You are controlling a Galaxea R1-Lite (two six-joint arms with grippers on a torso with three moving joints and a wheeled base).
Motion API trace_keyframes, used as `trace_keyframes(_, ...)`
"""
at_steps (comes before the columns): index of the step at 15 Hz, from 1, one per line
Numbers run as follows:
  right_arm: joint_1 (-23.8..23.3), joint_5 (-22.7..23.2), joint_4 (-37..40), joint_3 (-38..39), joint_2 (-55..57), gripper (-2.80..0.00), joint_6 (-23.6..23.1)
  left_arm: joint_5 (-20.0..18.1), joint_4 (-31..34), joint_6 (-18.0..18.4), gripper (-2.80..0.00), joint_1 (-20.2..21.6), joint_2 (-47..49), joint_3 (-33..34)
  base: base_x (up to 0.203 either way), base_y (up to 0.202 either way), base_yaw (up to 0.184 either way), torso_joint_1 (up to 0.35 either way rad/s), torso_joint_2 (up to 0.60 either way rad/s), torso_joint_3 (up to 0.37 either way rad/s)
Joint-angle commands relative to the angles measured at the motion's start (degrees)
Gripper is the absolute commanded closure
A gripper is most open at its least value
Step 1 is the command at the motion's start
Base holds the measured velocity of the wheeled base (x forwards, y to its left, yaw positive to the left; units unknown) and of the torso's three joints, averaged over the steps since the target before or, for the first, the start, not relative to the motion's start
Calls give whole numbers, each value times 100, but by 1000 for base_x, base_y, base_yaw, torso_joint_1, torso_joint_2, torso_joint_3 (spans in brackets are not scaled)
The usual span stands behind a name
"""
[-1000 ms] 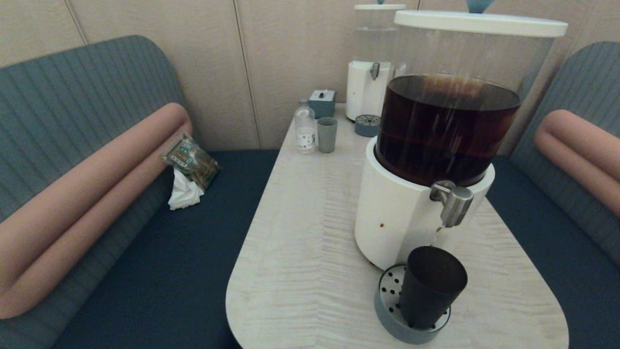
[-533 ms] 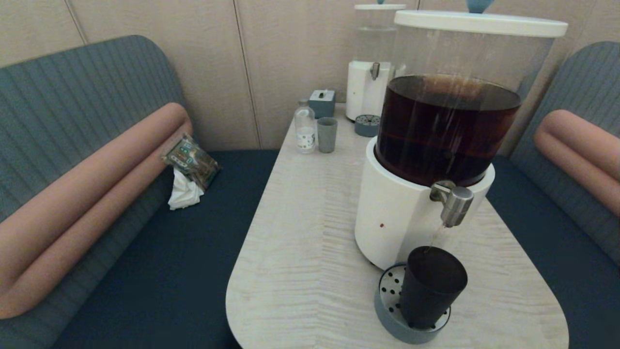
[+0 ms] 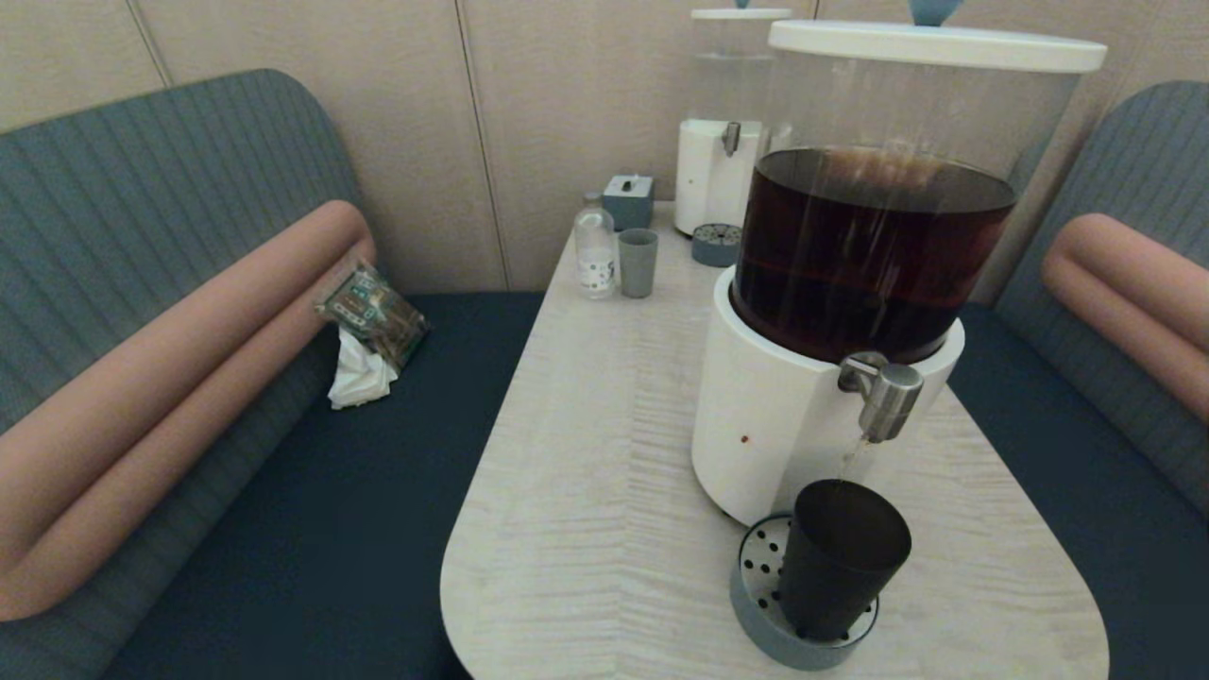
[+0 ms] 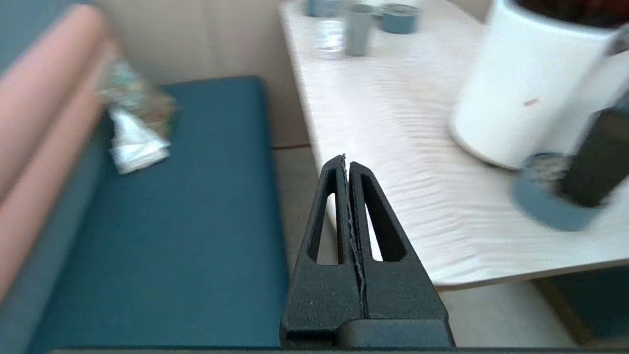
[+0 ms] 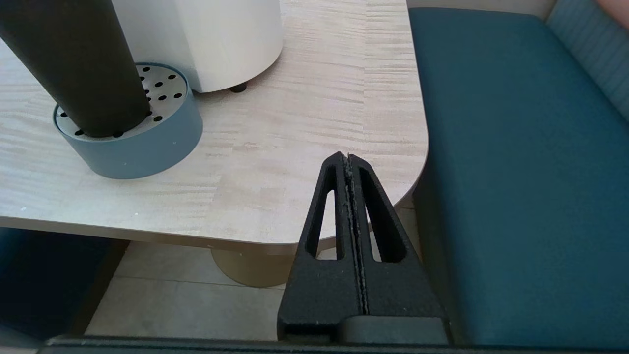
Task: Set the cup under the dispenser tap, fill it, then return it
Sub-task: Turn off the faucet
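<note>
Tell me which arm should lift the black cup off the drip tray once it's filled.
Right, probably. The right claw sits shut off the table's near corner, close to the cup on the drip tray. The left claw, also shut, hangs by the opposite edge, farther off.

Cup (image 3: 841, 557): matte black-brown, plain. Drip tray (image 3: 756, 623) beneath it: grey-blue wall, pale metal top dotted with dark holes. Dispenser tap (image 3: 886, 397): brushed steel. Dispenser (image 3: 784, 425): white base with one small reddish spot, clear tank, dark brown liquid, white lid. Worktop (image 3: 604, 472): pale wood, fine streaked grain. Beyond the dispenser, a paler grey-blue tumbler (image 3: 638, 263). Bench seat (image 3: 312, 529): deep blue; backrest grey-blue, ribbed; bolster (image 3: 179, 378) salmon pink. Both end effectors (image 4: 346, 164) (image 5: 346, 162): black.
</note>
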Motion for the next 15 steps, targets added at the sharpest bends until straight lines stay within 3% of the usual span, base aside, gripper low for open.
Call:
trace_keyframes(1, 1, 1, 1, 3, 6, 0, 3, -337, -35, 8, 0, -13, 1511, -679, 0, 0, 0, 0, 0, 0)
trace_keyframes(5, 1, 1, 1, 3, 6, 0, 3, -978, -936, 7, 0, -15, 2974, -1026, 0, 0, 0, 0, 0, 0)
trace_keyframes(10, 1, 1, 1, 2, 6, 0, 3, -1690, -1113, -16, 0, -92, 4775, -1869, 0, 0, 0, 0, 0, 0)
trace_keyframes(12, 0, 1, 1, 0, 6, 0, 3, -2044, -1115, -22, 0, -367, 5501, -2183, 0, 0, 0, 0, 0, 0)
trace_keyframes(15, 1, 1, 1, 3, 6, 0, 3, -2215, -1119, -12, 0, -1184, 6396, -2785, 0, 0, 0, 0, 0, 0)
